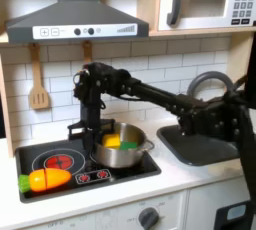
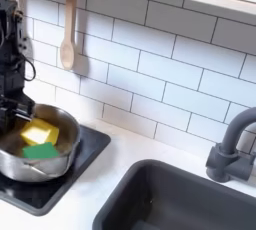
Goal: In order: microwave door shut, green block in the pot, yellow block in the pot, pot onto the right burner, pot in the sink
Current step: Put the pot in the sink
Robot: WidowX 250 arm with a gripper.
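Both blocks lie in the pot [image 2: 30,159]: the yellow block [image 2: 38,132] at twelve o'clock, the green block [image 2: 42,151] touching it at six in the second exterior view. The gripper [image 1: 88,126] hangs over the pot's nine o'clock rim in the first exterior view; I cannot tell how wide it stands. The microwave door [image 1: 197,1] is closed.

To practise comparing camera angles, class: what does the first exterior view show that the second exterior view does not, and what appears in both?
First exterior view alone: the microwave door, shut, the range hood, and a toy carrot on the stove's front left in the first exterior view.

Second exterior view alone: the faucet close up.

Both: the pot on the stove, the yellow block and green block inside it, the sink and a wooden spoon.
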